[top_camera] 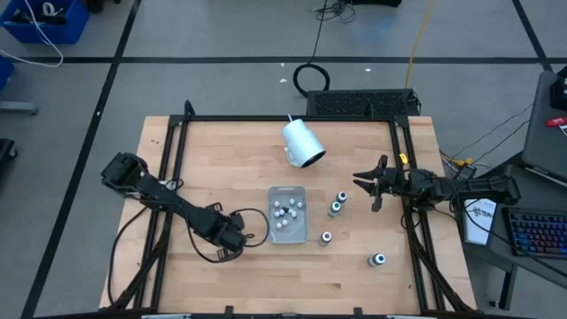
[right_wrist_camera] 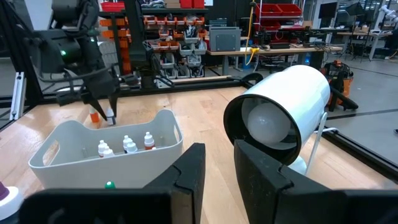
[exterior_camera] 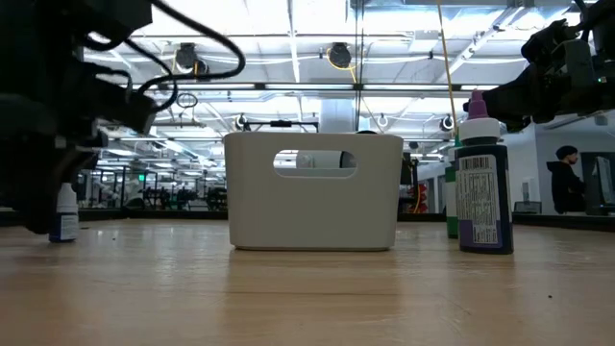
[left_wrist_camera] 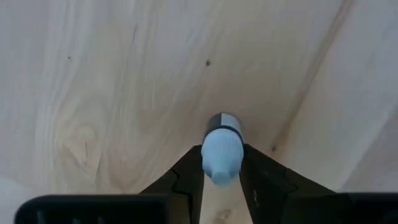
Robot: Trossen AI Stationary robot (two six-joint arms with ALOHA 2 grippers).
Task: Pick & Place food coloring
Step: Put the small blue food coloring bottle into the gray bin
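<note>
Counting four dark bottles [top_camera: 335, 207] with pale round caps standing loose on the wooden table [top_camera: 221, 151], right of the tray [top_camera: 288, 191]; about nine small whitish bottles [top_camera: 284, 213] sit inside it. Left pincer [top_camera: 251, 232], just left of the tray, grips one small bottle [left_wrist_camera: 221, 149] between its fingers. Right pincer [top_camera: 372, 187] hovers partly open near the loose bottles. White lamp stands on the table.

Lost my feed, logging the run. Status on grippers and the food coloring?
Left gripper shut on a bottle beside the tray. Right gripper open, waiting right of table. Four dark bottles outside tray. Nothing blocking.
</note>
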